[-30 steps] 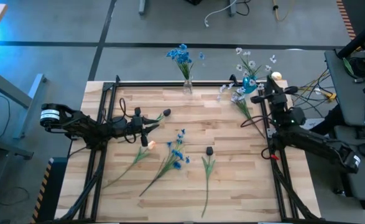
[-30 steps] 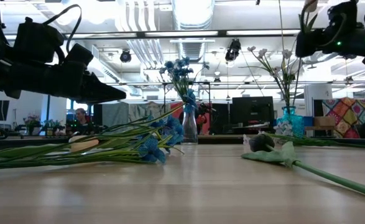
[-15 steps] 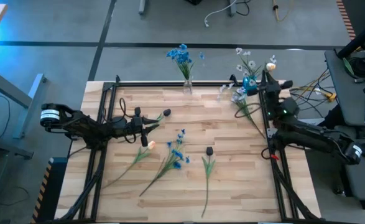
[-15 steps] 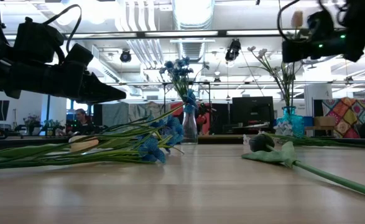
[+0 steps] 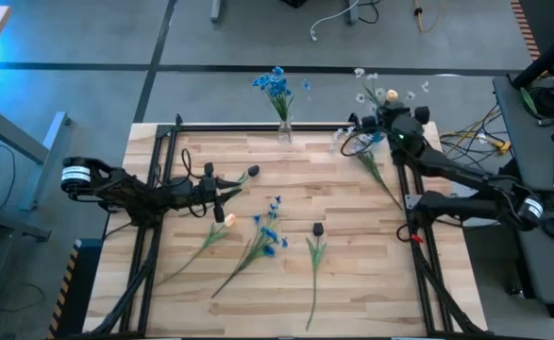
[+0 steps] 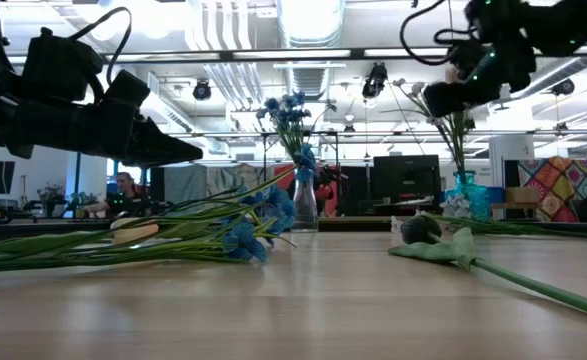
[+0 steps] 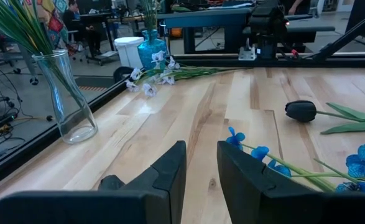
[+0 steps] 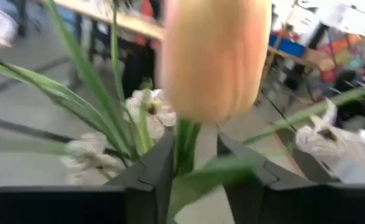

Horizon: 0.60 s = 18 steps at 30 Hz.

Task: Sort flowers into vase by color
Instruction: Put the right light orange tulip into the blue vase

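My right gripper (image 5: 388, 108) is above the far right corner, over the blue vase (image 6: 463, 192) of white flowers, and is opening around a pale orange tulip (image 8: 216, 56). My left gripper (image 5: 224, 189) hovers open above the table's left half and touches nothing. A clear glass vase (image 5: 283, 129) with blue blossoms stands at the far edge. Lying flat on the table are another pale orange tulip (image 5: 225, 219), a blue sprig (image 5: 268, 232), a dark-headed tulip (image 5: 318, 229) and a white sprig (image 5: 369, 161). My right gripper has the tulip's green stem (image 8: 184, 142) just under the blossom, between its two fingers. The blossom stands out past the fingertips. The flower is lifted clear of the table; the rest of its stem is hidden behind the gripper.
A black frame rail (image 5: 258, 127) runs along the table's far edge and sides. A second dark flower head (image 5: 253, 172) lies close to my left gripper. Cables (image 5: 465, 142) trail off the far right corner. Bare wood (image 5: 352, 274) lies toward the near right.
My right gripper has carried the pale orange tulip toward the far edge and leftward, from beside the blue vase to above it, turning as it went. The left arm and the flowers on the table have kept still.
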Each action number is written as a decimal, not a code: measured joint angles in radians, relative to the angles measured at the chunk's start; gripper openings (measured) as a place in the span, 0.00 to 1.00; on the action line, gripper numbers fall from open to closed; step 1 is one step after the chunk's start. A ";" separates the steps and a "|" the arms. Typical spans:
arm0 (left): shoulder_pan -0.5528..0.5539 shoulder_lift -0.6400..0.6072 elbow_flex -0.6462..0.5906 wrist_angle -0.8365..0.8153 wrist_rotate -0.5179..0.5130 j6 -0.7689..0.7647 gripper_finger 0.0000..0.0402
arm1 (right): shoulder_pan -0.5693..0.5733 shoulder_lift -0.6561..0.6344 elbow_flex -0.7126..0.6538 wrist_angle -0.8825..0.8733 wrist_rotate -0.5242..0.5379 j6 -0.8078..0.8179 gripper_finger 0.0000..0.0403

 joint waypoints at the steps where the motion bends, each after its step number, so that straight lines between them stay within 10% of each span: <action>1: 0.000 0.000 0.000 0.000 0.000 0.000 0.19 | 0.000 0.011 0.017 -0.037 0.017 0.018 0.32; 18: 0.000 0.000 0.000 -0.005 0.000 -0.013 0.19 | 0.045 0.044 0.373 -0.777 -0.041 0.304 0.56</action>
